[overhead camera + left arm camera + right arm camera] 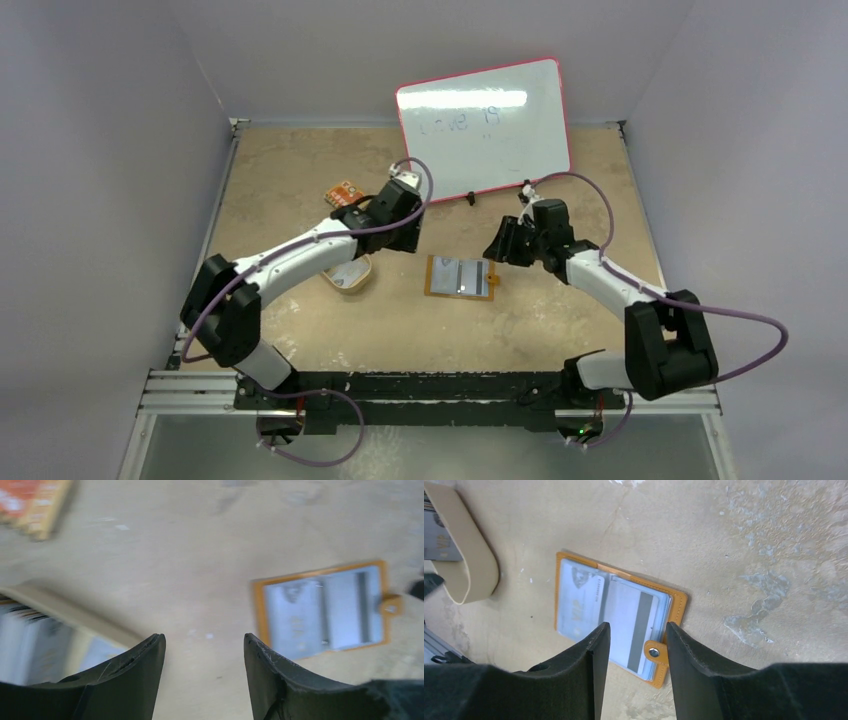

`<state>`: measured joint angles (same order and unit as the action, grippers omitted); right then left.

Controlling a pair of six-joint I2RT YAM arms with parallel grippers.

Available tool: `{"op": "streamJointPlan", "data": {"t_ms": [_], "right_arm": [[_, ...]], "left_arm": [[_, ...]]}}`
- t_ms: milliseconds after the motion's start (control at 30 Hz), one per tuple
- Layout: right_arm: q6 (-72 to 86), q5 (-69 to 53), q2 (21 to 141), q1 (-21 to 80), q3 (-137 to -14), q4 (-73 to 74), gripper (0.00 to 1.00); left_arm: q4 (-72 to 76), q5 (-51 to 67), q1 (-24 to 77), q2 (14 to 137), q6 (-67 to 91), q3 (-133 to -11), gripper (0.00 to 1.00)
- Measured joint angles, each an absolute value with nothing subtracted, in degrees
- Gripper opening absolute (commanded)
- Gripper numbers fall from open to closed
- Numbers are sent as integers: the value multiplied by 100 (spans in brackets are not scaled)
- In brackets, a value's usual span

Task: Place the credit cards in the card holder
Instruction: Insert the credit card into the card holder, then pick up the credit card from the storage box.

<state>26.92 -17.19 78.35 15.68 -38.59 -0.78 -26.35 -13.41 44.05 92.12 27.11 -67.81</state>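
Left gripper (204,640): fingers parted, empty, over the table (200,555). Right gripper (638,627): fingers parted, gripping nothing, above the open card holder (574,595).

You see pale grey walls (100,150) around your mottled beige table (420,330); at 12 o'clock a red-rimmed whiteboard (485,130) leans, catching light.
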Motion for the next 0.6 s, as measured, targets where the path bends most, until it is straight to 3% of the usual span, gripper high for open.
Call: {"op": "streamJointPlan", "data": {"t_ms": [200,600], "right_arm": [[2630,-1697,7426,1570,-3977,150,48],[2622,-1601,7150,1570,-4165,421,48]], "left_arm": [[-3664,-2523,3763,8637,1848,-6757,59],[-4355,-3844,3304,9054,1240,-6434,63]]}}
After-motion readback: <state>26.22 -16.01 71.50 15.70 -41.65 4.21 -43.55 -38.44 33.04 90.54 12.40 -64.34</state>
